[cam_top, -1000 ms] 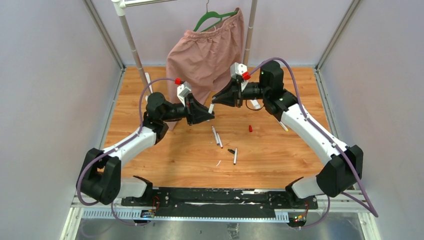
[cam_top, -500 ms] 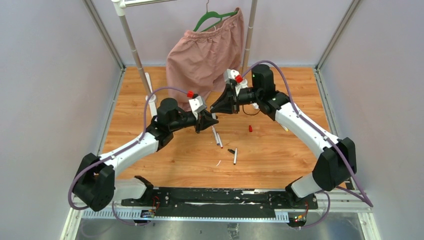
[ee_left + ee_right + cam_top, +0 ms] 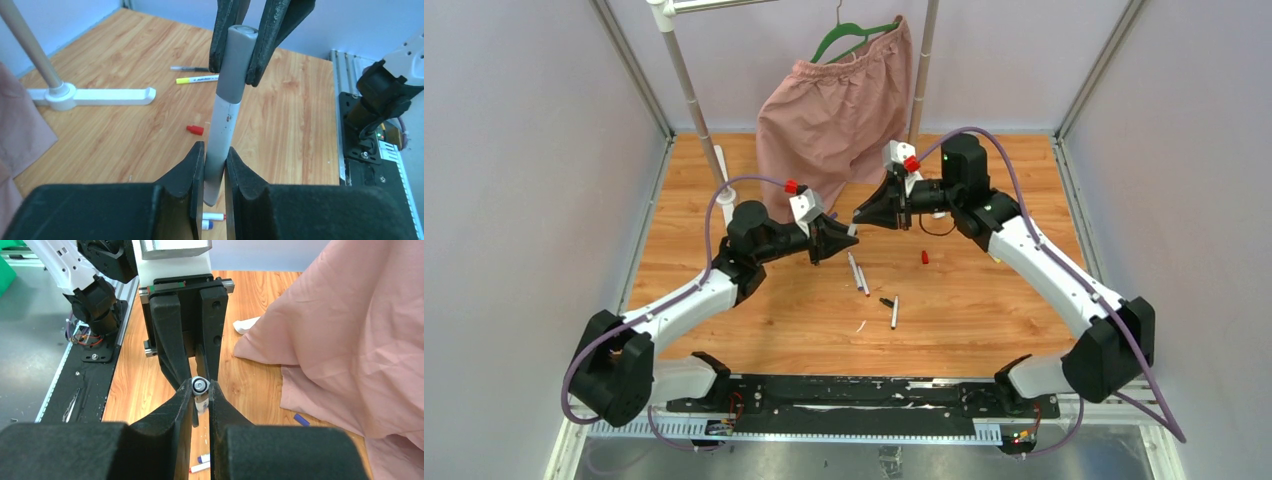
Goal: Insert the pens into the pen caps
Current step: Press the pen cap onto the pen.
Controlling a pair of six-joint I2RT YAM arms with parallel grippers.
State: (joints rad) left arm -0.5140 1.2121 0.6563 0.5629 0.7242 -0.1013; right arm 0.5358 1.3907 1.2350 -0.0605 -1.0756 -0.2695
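Left wrist view: the left gripper point(image 3: 215, 156) is clamping the lower barrel of a white pen point(image 3: 221, 130), which is standing nearly upright above the desk point(image 3: 125, 45), while the right gripper point(image 3: 234, 75) is pinching the grey cap point(image 3: 235, 60) sitting over the pen's upper end. Whether the cap is fully home is not showing. Finishing well is likely calling for a straight push along the barrel, both arms sharing one axis and neither squeezing hard enough to cock the slim tube sideways. The barrel is looking smooth, round and faintly smudged, the cap matte, cylindrical and flat-ended. Lying on the wood-grain desk beyond, from the left, are a white stand foot point(image 3: 90, 95), a black pen point(image 3: 189, 68), a yellow-tipped pen point(image 3: 197, 79) just beside it and a small red cap point(image 3: 195, 130)
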